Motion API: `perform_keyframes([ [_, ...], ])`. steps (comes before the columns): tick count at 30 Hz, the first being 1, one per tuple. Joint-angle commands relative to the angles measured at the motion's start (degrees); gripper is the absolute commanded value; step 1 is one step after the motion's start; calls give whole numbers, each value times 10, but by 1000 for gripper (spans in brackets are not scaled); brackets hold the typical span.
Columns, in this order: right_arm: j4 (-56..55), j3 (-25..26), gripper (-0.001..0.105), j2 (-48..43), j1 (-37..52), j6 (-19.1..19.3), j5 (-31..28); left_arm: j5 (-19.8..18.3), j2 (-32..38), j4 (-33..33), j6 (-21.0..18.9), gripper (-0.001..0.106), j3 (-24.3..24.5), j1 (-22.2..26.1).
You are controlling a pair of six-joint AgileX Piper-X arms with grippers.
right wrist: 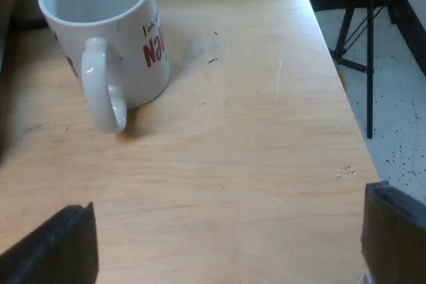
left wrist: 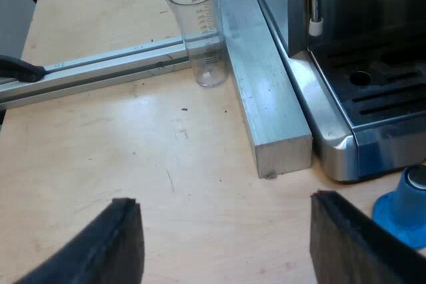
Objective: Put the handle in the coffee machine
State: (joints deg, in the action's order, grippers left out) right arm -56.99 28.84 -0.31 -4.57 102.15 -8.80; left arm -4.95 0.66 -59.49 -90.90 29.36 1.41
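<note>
- Left gripper [left wrist: 224,204]: two black fingers spread wide, nothing between them; bare wooden table [left wrist: 100,164] under the gap.
- Espresso machine [left wrist: 333,141]: the task's target, standing ahead of the left jaws and off to one side. Its steel base corner and slotted drip tray [left wrist: 389,94] face the jaws. A thin steam wand [left wrist: 315,4] with a white tip hangs over the tray.
- Aluminium bar [left wrist: 266,91]: thick and square-ended, lying flat on the table just beside the machine's base, between the machine and the open table ahead of the jaws.
- Aluminium rail [left wrist: 106,64]: slim and slotted, lying across the table farther ahead of the jaws and meeting the bar at one end.
- Measuring glass [left wrist: 203,31]: clear and upright, standing where rail and bar meet. It has a printed scale, but the figures cannot be read.
- Tamper [left wrist: 403,207]: blue with a metal top, close beyond the finger on the machine's side, in front of the drip tray.
- Dark object [left wrist: 20,68]: lies on the rail's far end; what it is cannot be told.
- Right gripper [right wrist: 229,201]: fingers spread wide, holding nothing, over bare table.
- Mug [right wrist: 113,31]: white, upright and empty, ahead of the right jaws with its handle turned towards them. Red lettering begins "Na" and small dark script reads "I'm"; the rest curves out of sight.
- Tripod [right wrist: 366,38]: black legs on a speckled floor [right wrist: 406,131], beyond the table's edge.
</note>
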Motion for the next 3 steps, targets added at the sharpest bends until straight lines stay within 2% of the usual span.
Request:
perform_keyframes([
  [1,1,3,81,-27,3,5,-3,1,81,8,-6,57,3,-1],
  [3,1,3,81,-27,3,5,-3,1,81,8,-6,57,3,-1],
])
